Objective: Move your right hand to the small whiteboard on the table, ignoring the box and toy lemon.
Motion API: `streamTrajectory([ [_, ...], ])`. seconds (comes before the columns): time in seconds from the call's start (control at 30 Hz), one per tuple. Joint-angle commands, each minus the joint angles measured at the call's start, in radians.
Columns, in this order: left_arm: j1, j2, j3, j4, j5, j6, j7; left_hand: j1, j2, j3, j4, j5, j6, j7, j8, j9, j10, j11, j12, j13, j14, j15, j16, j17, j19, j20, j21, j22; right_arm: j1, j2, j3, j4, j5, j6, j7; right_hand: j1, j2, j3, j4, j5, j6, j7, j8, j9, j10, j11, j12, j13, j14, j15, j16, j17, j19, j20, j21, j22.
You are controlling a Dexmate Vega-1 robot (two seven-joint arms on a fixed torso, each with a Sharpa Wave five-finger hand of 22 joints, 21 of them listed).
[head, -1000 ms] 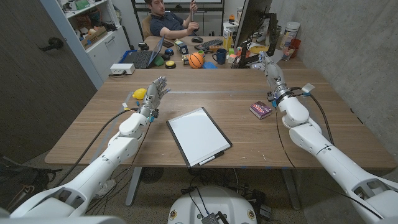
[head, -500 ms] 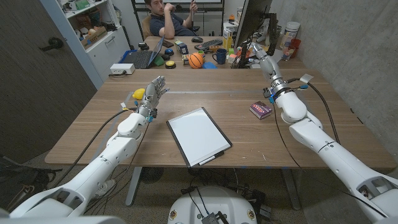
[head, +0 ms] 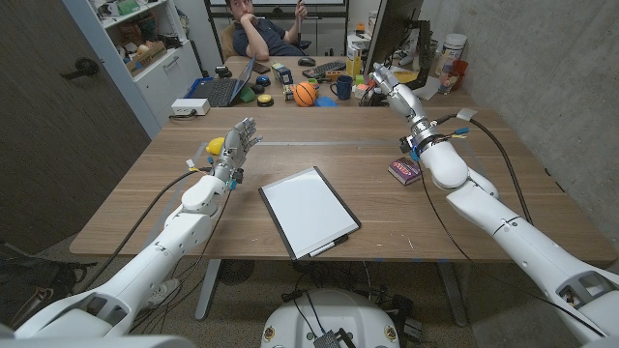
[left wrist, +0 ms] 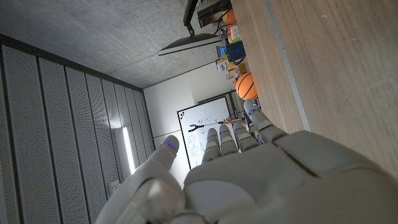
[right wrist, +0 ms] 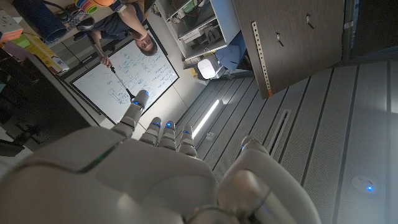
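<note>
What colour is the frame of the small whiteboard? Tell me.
Black, around a white writing surface; the small whiteboard's frame shows best in the head view.

No lettering can be read in any view. The small whiteboard (head: 309, 210) on the surface is blank white. The box (head: 404, 170) right of the whiteboard has a printed face, perhaps with words, but it is too small to make out. In the right wrist view a wall whiteboard (right wrist: 127, 71) behind the person (right wrist: 127, 28) carries handwritten marks and diagrams, none legible; the left wrist view shows it (left wrist: 202, 134) too, equally unreadable.
</note>
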Motion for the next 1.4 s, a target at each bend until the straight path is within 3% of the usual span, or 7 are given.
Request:
streamTrajectory([
  [0.03, 0.001, 0.001, 0.001, -0.005, 0.002, 0.005, 0.004, -0.003, 0.010, 0.000, -0.002, 0.004, -0.002, -0.009, 0.004, 0.005, 0.009, 0.000, 0.006, 0.005, -0.004, -0.008, 0.001, 0.003, 0.010, 0.001, -0.004, 0.005, 0.001, -0.027, -0.028, -0.050, -0.190, -0.009, -0.050, 0.004, -0.006, -0.007, 0.000, -0.003, -0.002, -0.011, 0.002, 0.004, -0.003, 0.000, 0.005, 0.001, -0.007, -0.005, -0.009, 0.004, -0.015, -0.012, -0.013, 0.000],
  [0.63, 0.007, 0.006, -0.002, -0.011, 0.001, 0.006, 0.006, -0.005, 0.010, -0.001, -0.001, 0.004, -0.003, -0.009, 0.004, 0.005, 0.009, 0.002, 0.007, 0.005, -0.003, -0.008, 0.001, 0.003, 0.013, 0.001, -0.009, 0.005, 0.031, -0.049, -0.104, -0.076, -0.364, -0.044, -0.030, 0.012, -0.002, -0.011, -0.005, 0.004, -0.016, -0.019, 0.001, 0.003, -0.019, -0.006, 0.001, 0.001, -0.027, -0.009, -0.020, 0.003, -0.036, -0.019, -0.043, 0.000],
  [0.9, 0.007, 0.008, -0.002, -0.006, -0.003, 0.005, -0.004, -0.005, 0.010, -0.002, -0.001, 0.004, -0.003, -0.010, 0.004, 0.005, 0.009, 0.001, 0.007, 0.005, -0.004, -0.008, 0.000, 0.003, 0.013, 0.001, -0.012, 0.005, 0.067, -0.056, -0.155, -0.062, -0.412, -0.024, 0.021, 0.019, -0.002, -0.013, -0.010, 0.008, -0.041, -0.016, -0.005, 0.003, -0.036, -0.006, -0.003, 0.001, -0.032, -0.011, -0.023, 0.002, -0.038, -0.025, -0.055, 0.000],
  [1.27, 0.008, 0.012, -0.007, -0.004, -0.007, 0.001, -0.010, -0.008, 0.009, -0.004, 0.001, 0.004, -0.002, -0.011, 0.004, 0.005, 0.010, 0.001, 0.007, 0.005, -0.003, -0.007, 0.001, 0.004, 0.015, 0.001, -0.015, 0.005, 0.082, -0.062, -0.198, -0.067, -0.492, 0.032, 0.021, 0.036, 0.000, -0.014, -0.021, 0.013, -0.056, -0.014, -0.002, 0.002, -0.037, -0.007, 0.003, 0.000, -0.041, -0.019, -0.027, 0.002, -0.047, -0.032, -0.078, 0.000],
  [1.4, 0.009, 0.014, -0.008, -0.006, -0.007, 0.002, -0.010, -0.010, 0.008, -0.006, 0.003, 0.004, -0.002, -0.010, 0.004, 0.005, 0.010, 0.004, 0.007, 0.006, -0.003, -0.008, 0.001, 0.004, 0.015, 0.003, -0.017, 0.006, 0.089, -0.065, -0.212, -0.072, -0.522, 0.053, 0.030, 0.038, 0.000, -0.018, -0.023, 0.015, -0.046, -0.014, 0.004, 0.002, -0.026, -0.009, 0.007, 0.000, -0.030, -0.029, -0.023, 0.002, -0.040, -0.049, -0.084, 0.001],
])
